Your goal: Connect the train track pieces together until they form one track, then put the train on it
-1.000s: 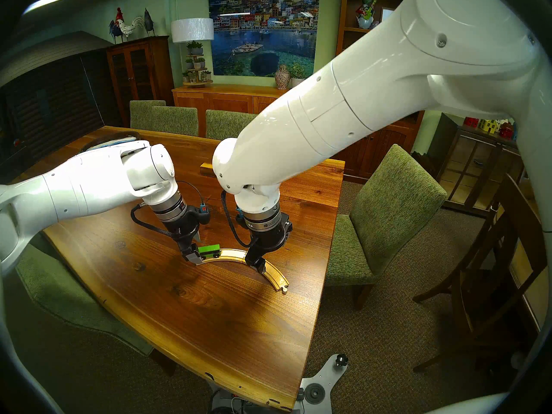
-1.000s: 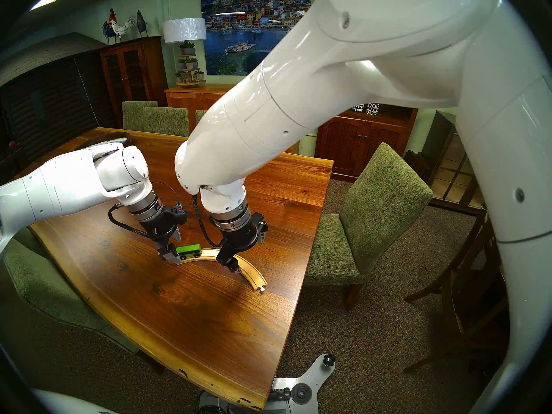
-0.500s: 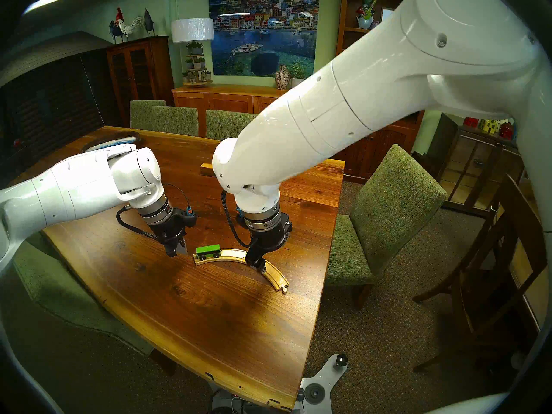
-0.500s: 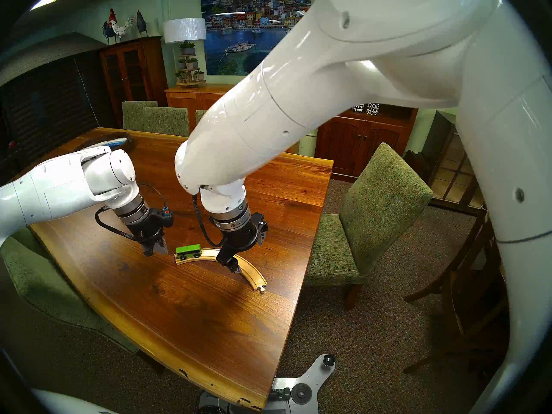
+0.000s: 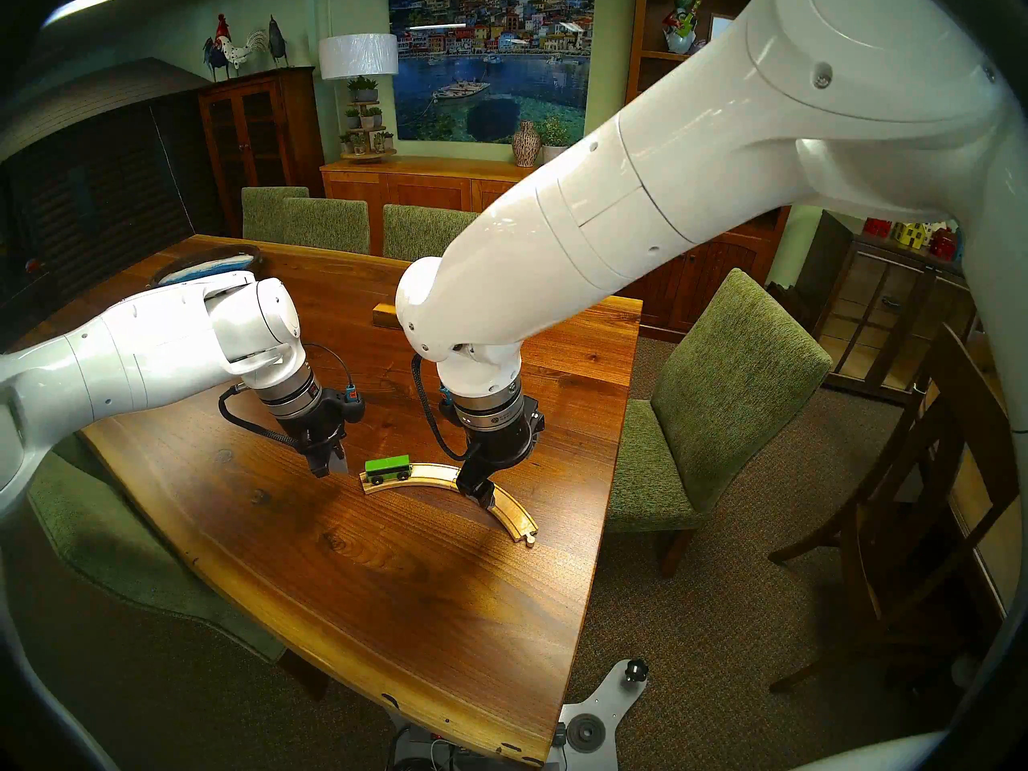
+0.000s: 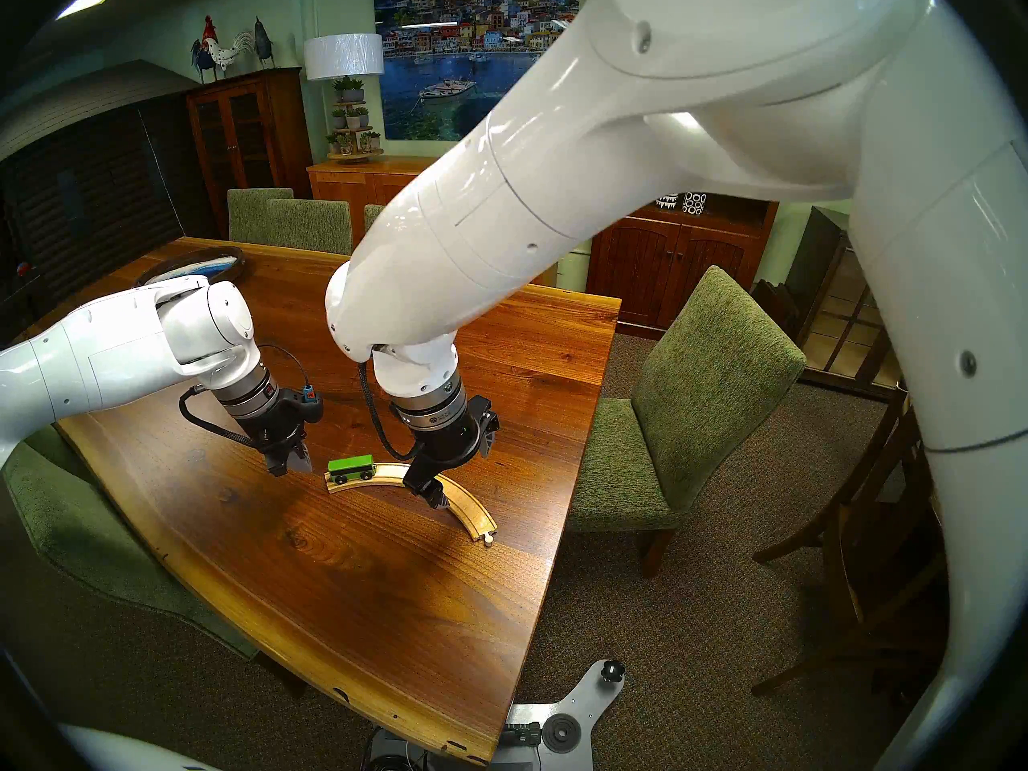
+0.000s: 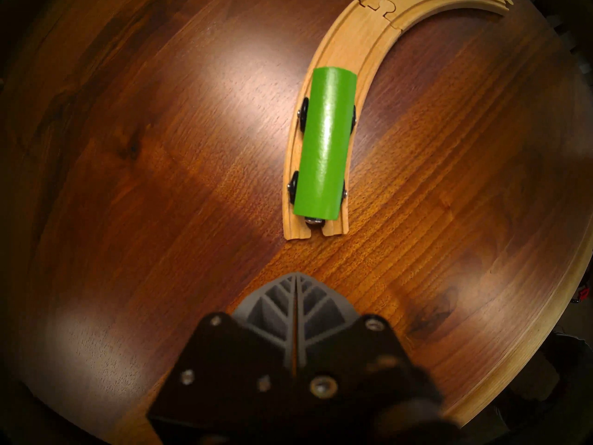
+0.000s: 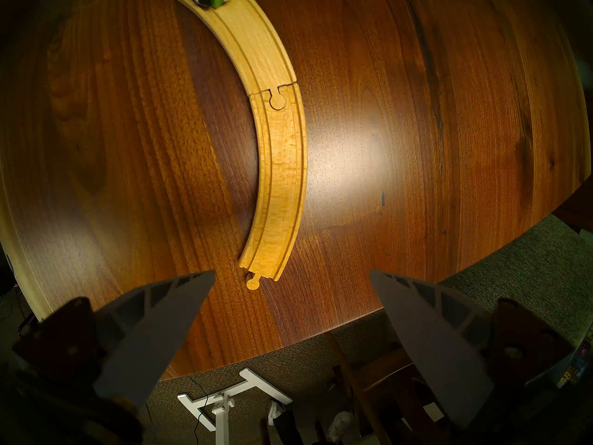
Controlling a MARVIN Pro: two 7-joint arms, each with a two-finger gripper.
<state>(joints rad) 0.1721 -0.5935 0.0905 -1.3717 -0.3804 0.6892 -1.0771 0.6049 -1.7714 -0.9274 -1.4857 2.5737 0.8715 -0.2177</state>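
Now released | left pincer [image 7: 294, 279] has let go, pulled aside, shut empty | right pincer [image 8: 292, 293] wide over track [image 5: 503, 503] | train [image 5: 388, 468] sits on joined track, tabletop [image 5: 389, 614] | task looks complete

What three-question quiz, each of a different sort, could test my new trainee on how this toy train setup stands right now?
1. True or false: the green train sits on the wooden track.
2. Which gripper is open? A) left gripper B) right gripper
3. Fill in: the two track pieces meet at a peg-and-socket ____.

Key: 1 true; 2 B; 3 joint.
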